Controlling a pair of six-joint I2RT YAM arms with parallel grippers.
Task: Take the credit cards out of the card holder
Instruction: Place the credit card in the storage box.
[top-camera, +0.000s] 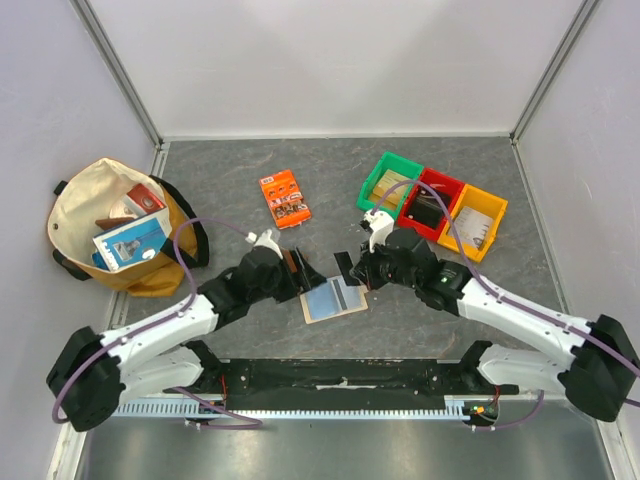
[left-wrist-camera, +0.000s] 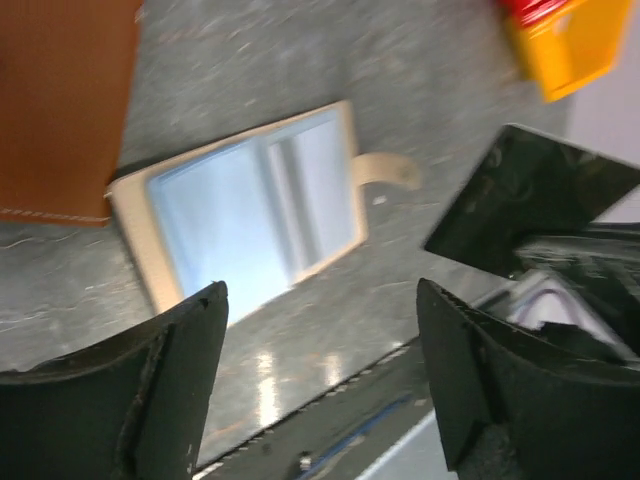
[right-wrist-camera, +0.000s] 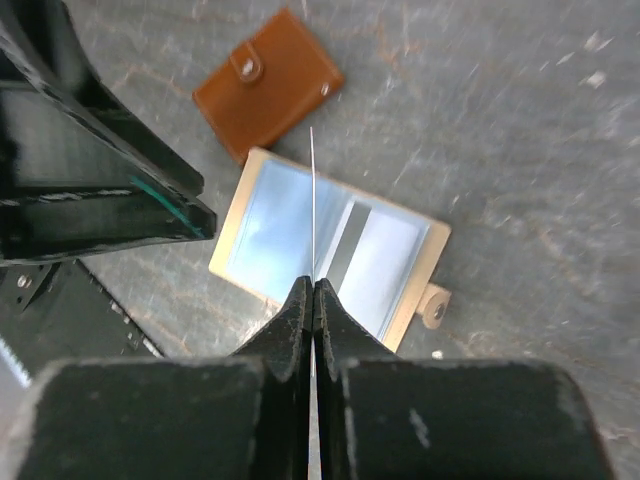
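The beige card holder (top-camera: 333, 298) lies open on the table, pale blue lining up, snap tab to the right; it also shows in the left wrist view (left-wrist-camera: 250, 210) and the right wrist view (right-wrist-camera: 380, 260). My right gripper (top-camera: 358, 270) (right-wrist-camera: 313, 285) is shut on a thin black credit card (top-camera: 343, 264), held above the holder. The card is edge-on in the right wrist view (right-wrist-camera: 313, 200) and a black sheet in the left wrist view (left-wrist-camera: 530, 200). My left gripper (top-camera: 300, 272) (left-wrist-camera: 320, 300) is open and empty, just left of the holder.
A brown wallet (top-camera: 291, 262) (right-wrist-camera: 268, 82) (left-wrist-camera: 60, 100) lies closed beside the holder's far left corner. An orange packet (top-camera: 285, 197) lies further back. Green, red and yellow bins (top-camera: 432, 205) stand back right. A canvas bag (top-camera: 110, 225) with books sits at the left.
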